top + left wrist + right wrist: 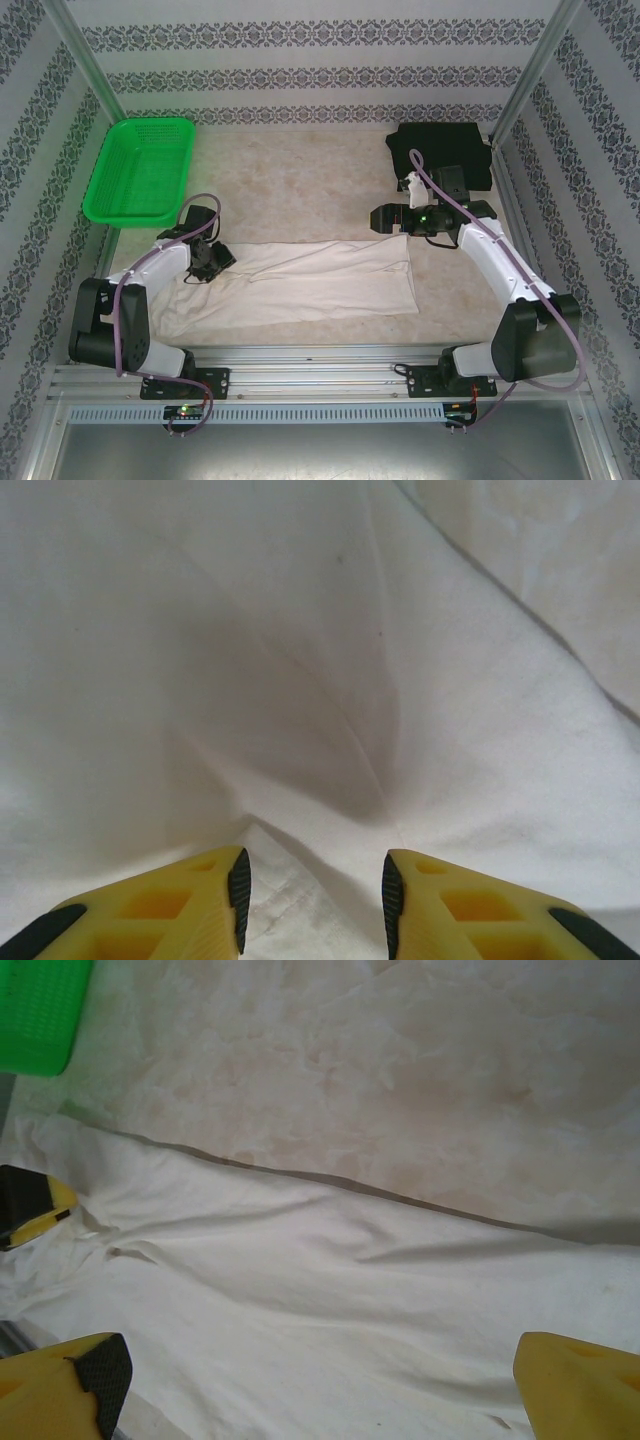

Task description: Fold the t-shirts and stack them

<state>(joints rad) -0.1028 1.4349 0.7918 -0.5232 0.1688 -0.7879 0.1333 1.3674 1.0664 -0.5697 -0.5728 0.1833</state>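
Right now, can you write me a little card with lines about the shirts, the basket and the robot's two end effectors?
white shirt: laid out long and wrinkled across the near side of the table
black shirt: folded bundle, far right corner
green basket: far left, nothing inside
left end effector: open, fingers at the white shirt's left end, cloth bunching between them
right end effector: open wide, by the white shirt's far right corner

Green mesh basket (140,170) sitting at far-left corner of beige table (300,180); patterned walls (320,60) enclosing both.
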